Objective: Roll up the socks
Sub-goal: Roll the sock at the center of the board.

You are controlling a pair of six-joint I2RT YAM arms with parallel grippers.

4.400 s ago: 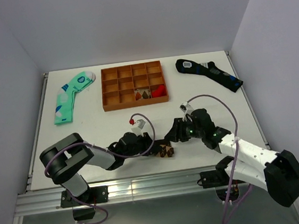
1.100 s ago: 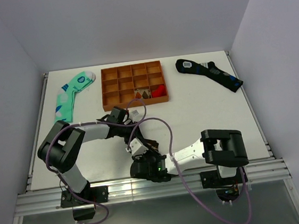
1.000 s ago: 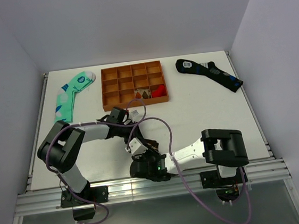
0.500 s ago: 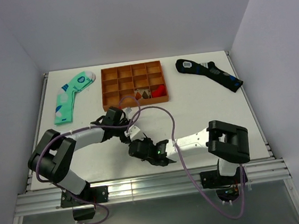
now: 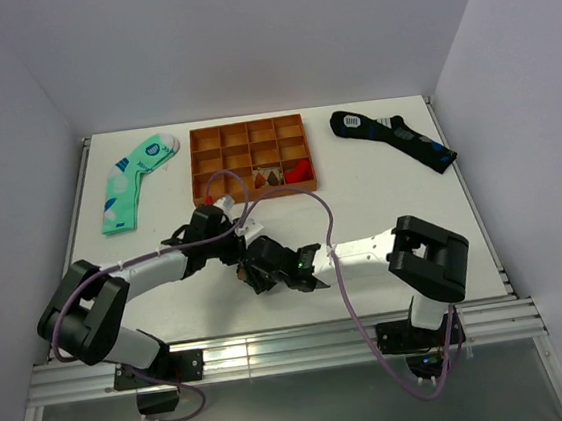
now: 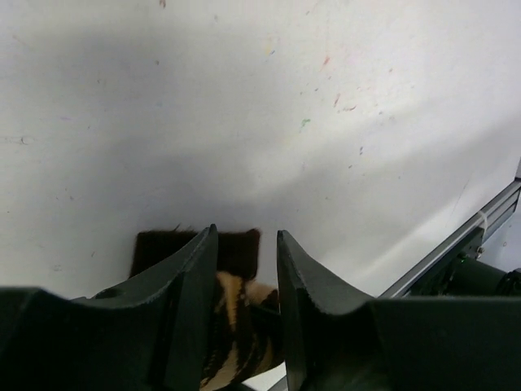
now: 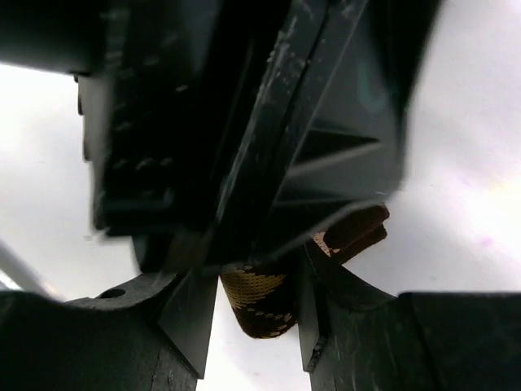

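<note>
Your left gripper (image 6: 247,233) has just eased apart over the dark cuff. Your right gripper (image 7: 259,278) pinches the rolled socks (image 7: 260,305) near the table's (image 5: 379,190) front middle. The roll looks nearly done.

Left arm (image 5: 151,268): folding at an elbow near the table's near-left edge, with the forearm stretching toward 2 o'clock in the overhead view.
Left gripper (image 6: 244,236): pointing toward 4 o'clock overhead. Its fingers (image 6: 191,277) are standing parted by a narrow gap. Fabric of the socks (image 6: 240,281) is showing in that gap, and contact cannot be told.
Right arm (image 5: 366,252): bending at an elbow above its base, with the forearm reaching toward 9 o'clock across to the left arm's side.
Right gripper (image 7: 256,326): pressing both fingers (image 7: 183,326) against the rolled socks, which are filling the gap between them.
Spacing: the two grippers are sitting tip to tip, with the left gripper's dark body filling the right wrist view.
</note>
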